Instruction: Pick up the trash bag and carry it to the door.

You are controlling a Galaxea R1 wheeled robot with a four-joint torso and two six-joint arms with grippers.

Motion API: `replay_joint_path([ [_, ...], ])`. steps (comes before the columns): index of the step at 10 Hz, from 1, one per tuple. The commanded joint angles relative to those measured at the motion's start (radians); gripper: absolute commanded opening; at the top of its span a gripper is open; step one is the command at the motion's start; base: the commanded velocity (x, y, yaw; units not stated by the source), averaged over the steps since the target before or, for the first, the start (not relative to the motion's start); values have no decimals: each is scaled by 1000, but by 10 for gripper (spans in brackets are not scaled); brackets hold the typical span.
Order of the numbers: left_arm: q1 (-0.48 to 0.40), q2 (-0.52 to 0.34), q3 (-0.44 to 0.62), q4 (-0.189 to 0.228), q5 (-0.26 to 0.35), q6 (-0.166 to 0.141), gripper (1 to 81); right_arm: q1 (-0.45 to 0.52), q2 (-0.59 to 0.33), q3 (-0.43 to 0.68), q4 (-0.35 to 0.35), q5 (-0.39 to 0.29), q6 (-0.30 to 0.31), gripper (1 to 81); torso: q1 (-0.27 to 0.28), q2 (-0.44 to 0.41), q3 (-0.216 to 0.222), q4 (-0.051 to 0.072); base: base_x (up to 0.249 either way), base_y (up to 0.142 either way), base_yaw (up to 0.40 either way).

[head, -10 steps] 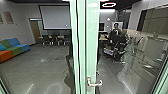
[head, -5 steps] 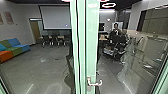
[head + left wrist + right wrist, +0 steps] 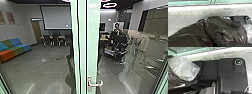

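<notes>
The likeliest trouble is a snag or a tear; the trash bag (image 3: 226,30) bulges beside and partly over the robot's dark plate (image 3: 224,72), so its loose film could catch on a plate edge or drag over the floor (image 3: 181,18) if the base turns. The glass door (image 3: 91,47) stands close ahead, its handle (image 3: 95,84) jutting out; driving on too far could bump the frame or squash the bag against it. A weak or off-centre hold would let the load swing and slip — whether either end effector is released, clenched or grasping the bag, I cannot tell. The carry looks near its end, in my judgement, as the door is so near.

The bag is thin, glossy, brownish-black plastic, slack and many-creased, with a gathered twist where the folds meet; beside it lies crumpled clear film (image 3: 185,68), crinkly and full of bright glints. The plate is matt and flat, round-cornered, with a ringed fitting (image 3: 238,62); the floor near it is pale and patchy. The door frame is smooth pale green — its handle a bent, shiny bar; beyond the glass are a person (image 3: 116,29) and a blocky, multicoloured sofa (image 3: 13,48).
</notes>
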Motion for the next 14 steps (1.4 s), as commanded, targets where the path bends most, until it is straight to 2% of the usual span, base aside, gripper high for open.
replay_joint_path([
  [1, -70, -6, -7, 3, 61, 5, 10, 53, 12, 6, 2, -47, -6, 811, 0, 0, 0, 0, 0, 0, 276],
  [6, -70, -6, -7, 3, 61, 5, 10, 53, 12, 7, 2, -47, -6, 811, 0, 0, 0, 0, 0, 0, 242],
  [14, -70, -7, -7, 1, 61, 2, 10, 48, 13, 10, 3, -47, -4, 811, 0, 0, 0, 0, 0, 0, 12],
])
